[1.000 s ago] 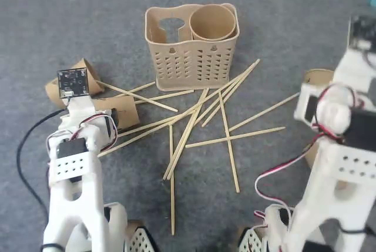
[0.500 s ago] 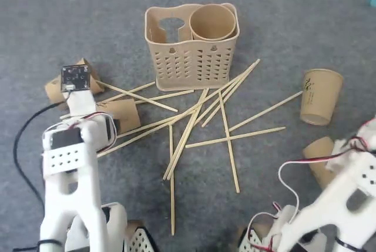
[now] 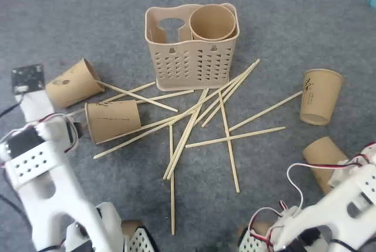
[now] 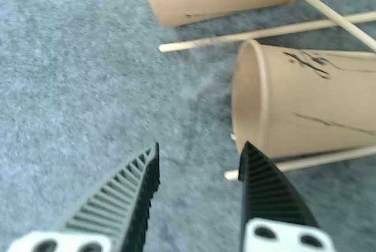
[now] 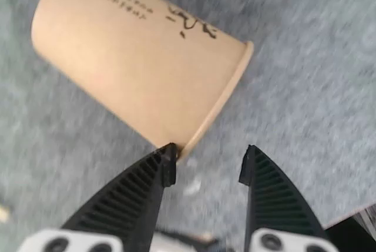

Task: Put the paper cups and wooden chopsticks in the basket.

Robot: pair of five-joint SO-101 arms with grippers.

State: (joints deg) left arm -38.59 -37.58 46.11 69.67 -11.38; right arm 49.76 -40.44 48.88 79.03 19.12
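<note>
Grasping cups. Left gripper (image 4: 200, 149) fingers apart beside lying cup (image 4: 305, 105); right gripper (image 5: 210, 152) fingers apart at second cup (image 5: 135, 58). Next, likely: clamp rim, carry to basket (image 3: 191, 64).

Cup (image 3: 212, 22) in basket (image 3: 191, 64), chopsticks (image 3: 187, 130) in front

I see matt brown paper cups (image 3: 113, 120), pale bare-wood chopsticks (image 3: 230, 138) and a smooth beige plastic basket (image 3: 191, 43) on a grey, rough, felt-like table covering (image 3: 282, 34). The left gripper (image 4: 200, 149) has black ribbed fingers (image 4: 264, 187), probably matt plastic; the left arm shell (image 3: 35, 170) is smooth white plastic.
</note>
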